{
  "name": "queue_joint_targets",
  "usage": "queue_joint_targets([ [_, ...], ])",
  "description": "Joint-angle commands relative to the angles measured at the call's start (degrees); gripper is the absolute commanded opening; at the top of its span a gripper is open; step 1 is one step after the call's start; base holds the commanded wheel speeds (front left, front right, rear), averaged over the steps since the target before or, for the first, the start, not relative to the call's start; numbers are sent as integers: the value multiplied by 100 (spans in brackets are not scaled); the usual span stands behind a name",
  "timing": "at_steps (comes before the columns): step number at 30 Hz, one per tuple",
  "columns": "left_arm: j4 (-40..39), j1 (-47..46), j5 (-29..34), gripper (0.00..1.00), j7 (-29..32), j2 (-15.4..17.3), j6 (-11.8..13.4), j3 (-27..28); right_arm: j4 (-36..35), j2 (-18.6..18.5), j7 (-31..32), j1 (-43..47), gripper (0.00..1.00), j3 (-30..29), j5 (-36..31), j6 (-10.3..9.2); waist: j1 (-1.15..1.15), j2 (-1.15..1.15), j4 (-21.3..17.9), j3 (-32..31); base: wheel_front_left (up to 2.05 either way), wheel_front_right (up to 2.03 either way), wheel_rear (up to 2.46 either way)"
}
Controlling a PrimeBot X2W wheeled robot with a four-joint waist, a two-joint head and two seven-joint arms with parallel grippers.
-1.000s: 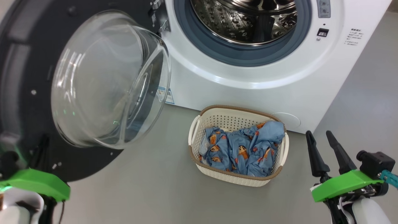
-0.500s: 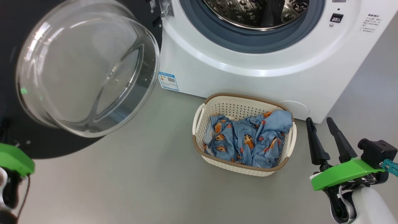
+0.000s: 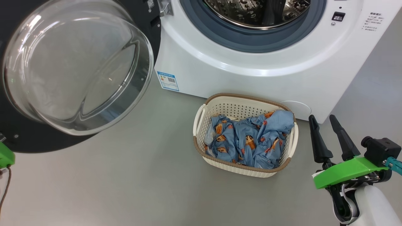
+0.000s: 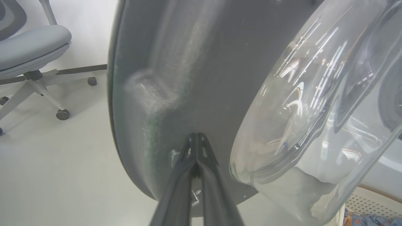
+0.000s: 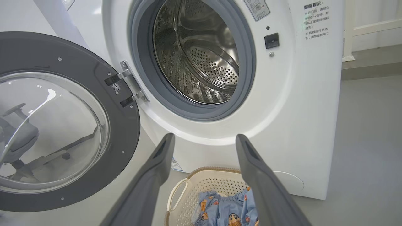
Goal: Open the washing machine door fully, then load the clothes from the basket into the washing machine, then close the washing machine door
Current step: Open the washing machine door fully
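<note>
Left wrist view: left claw (image 4: 197,138), closed tight, set against the grey inner face of the washing machine door (image 4: 176,62); pushing steadily near its rim should swing it fully open. Right wrist view adds the open right claw (image 5: 204,139), the hinge (image 5: 130,84) and bare drum (image 5: 204,59), with the clothes (image 5: 226,213) in the basket (image 5: 205,171) below.

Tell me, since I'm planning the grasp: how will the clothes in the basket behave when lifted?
The clothes lie crumpled in soft folds, so they will probably flop and trail from a pinch. The fabric looks thin, so likely light. Bunched together in the basket, one piece may drag another up.
</note>
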Motion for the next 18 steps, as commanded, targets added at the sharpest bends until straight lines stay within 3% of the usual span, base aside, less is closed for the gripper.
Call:
queue_joint_targets([
  [1, -21, -285, 73, 0, -109, 451, -31, 175, -119, 23, -74, -87, 100, 141, -55, 13, 0, 0, 1, -18, 0, 0, 0],
  [9, 317, -456, 100, 0, -321, 396, -212, 17, -108, 31, -74, -53, 100, 155, -53, 13, 0, 0, -3, -98, 0, 0, 0],
  [18, 125, -276, 142, 0, -532, 277, -364, -229, -102, 21, -74, 16, 100, 159, -37, 13, 0, 0, -44, -189, 0, 0, 0],
])
